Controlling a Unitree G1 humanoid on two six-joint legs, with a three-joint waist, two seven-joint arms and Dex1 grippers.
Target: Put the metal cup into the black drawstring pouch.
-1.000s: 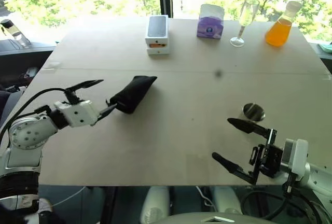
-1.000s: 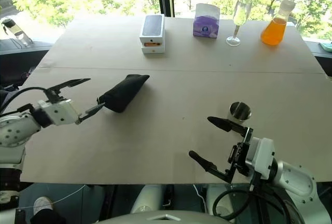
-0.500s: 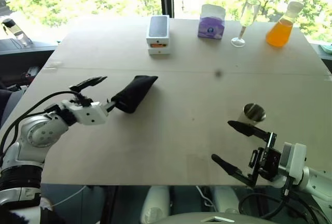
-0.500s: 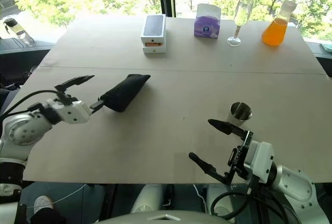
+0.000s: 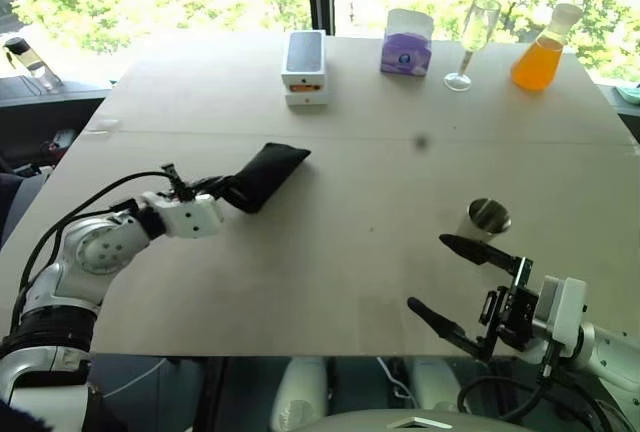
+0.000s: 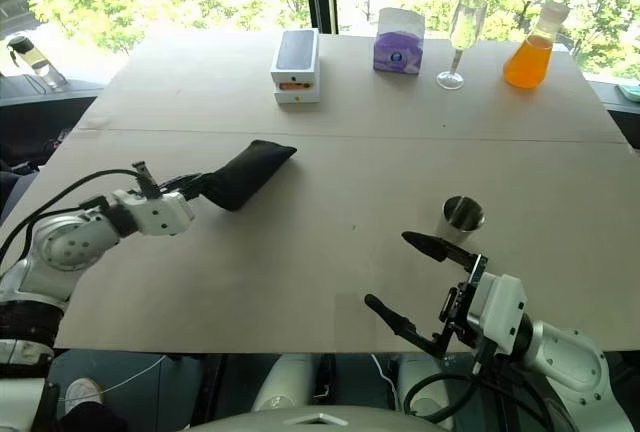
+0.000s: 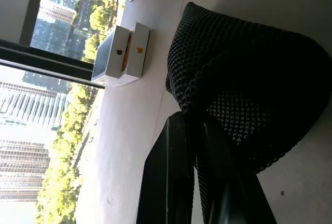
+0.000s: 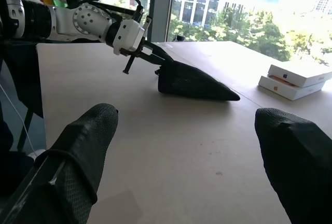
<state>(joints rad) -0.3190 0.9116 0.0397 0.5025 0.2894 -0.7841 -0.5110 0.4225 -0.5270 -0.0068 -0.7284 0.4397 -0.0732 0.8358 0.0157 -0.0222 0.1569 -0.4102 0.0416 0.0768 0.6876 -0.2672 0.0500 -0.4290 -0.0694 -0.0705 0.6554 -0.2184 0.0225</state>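
Note:
The black drawstring pouch [image 5: 266, 173] lies slanted on the table, left of centre. My left gripper [image 5: 220, 190] is shut on its near end; in the left wrist view both fingers [image 7: 182, 177] pinch the mesh fabric of the pouch [image 7: 249, 73]. The metal cup [image 5: 487, 218] stands upright on the right side, mouth up. My right gripper [image 5: 427, 272] hovers open just in front of the cup, not touching it. In the right wrist view its wide-apart fingertips [image 8: 91, 130] frame the pouch [image 8: 194, 83] and the left gripper [image 8: 150, 53].
Along the far edge stand a white-and-black phone box [image 5: 304, 64], a purple tissue box [image 5: 406, 42], a tall stemmed glass [image 5: 472, 40] and an orange flask [image 5: 540, 52]. A seam runs across the table [image 5: 350, 282]. A bottle [image 5: 25, 60] stands off the table, far left.
My left gripper has moved rightward to the pouch's near end and closed on it. The right arm and the cup have stayed put.

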